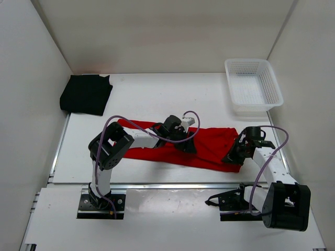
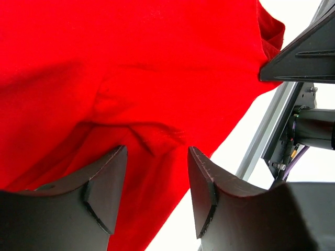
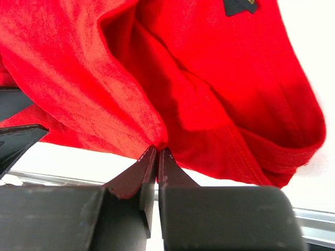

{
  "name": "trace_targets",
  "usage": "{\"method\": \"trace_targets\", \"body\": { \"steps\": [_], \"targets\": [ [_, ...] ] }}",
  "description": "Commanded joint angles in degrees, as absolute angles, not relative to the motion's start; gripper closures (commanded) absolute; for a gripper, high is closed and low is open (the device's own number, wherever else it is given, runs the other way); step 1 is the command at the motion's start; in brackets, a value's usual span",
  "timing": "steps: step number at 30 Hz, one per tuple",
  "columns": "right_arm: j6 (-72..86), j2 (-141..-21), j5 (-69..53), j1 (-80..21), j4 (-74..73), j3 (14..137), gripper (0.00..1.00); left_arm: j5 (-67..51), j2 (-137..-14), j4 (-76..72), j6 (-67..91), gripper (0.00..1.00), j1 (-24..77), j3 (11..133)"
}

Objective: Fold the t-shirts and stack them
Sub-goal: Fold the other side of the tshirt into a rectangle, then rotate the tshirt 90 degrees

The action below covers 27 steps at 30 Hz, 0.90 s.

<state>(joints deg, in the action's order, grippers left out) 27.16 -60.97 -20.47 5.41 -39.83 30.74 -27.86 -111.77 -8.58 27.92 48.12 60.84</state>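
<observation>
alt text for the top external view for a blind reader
A red t-shirt lies stretched across the white table, the left claw over its middle and the right claw at its right end. A folded black t-shirt sits back left, a white mesh basket back right.

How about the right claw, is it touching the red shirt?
Touching. In the right wrist view the right gripper is shut, pinching a fold of the red t-shirt.

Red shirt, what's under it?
Only the white table shows around the red shirt. Right gripper pinches its edge; left gripper is open over it. Anything beneath the cloth is covered.
</observation>
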Motion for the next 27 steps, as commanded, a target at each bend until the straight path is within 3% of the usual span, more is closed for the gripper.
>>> {"method": "trace_targets", "body": {
  "steps": [1,6,9,13,16,18,19,20,27],
  "targets": [
    [29.0,-59.94,-21.27,5.89,-41.48,30.24,0.98,-27.69,-109.34,-7.83,27.25,0.39,47.73,61.7],
    [30.05,-59.68,-20.92,5.01,-43.24,30.15,0.95,-27.51,-109.24,-8.26,26.99,0.39,47.9,61.52],
    [29.19,-59.15,-21.36,6.23,-44.65,31.9,0.71,-27.69,-108.99,-7.91,26.9,0.39,47.37,62.05],
    [27.43,-56.18,-16.28,7.21,-46.23,39.26,0.65,-28.82,-107.23,-4.4,23.13,0.41,46.41,65.47],
    [25.76,-56.86,-9.35,5.29,-44.04,44.98,0.67,-29.54,-103.72,3.65,15.16,0.39,44.83,71.35],
    [24.79,-60.97,-4.52,0.81,-41.93,46.93,0.82,-27.86,-100.91,7.62,9.88,0.37,43.43,75.13],
    [24.0,-62.3,-2.22,0.18,-40.62,48.06,0.97,-25.16,-100.38,9.04,6.8,0.36,41.76,75.58],
    [22.43,-65.79,-0.72,-2.35,-39.21,48.86,1.0,-21.92,-99.94,11.05,5.55,0.35,39.57,76.11],
    [16.09,-86.9,12.29,-9.22,-37.97,59.49,1.0,1.57,-100.19,12.57,-13.53,0.37,29.8,67.77]
  ]
}}
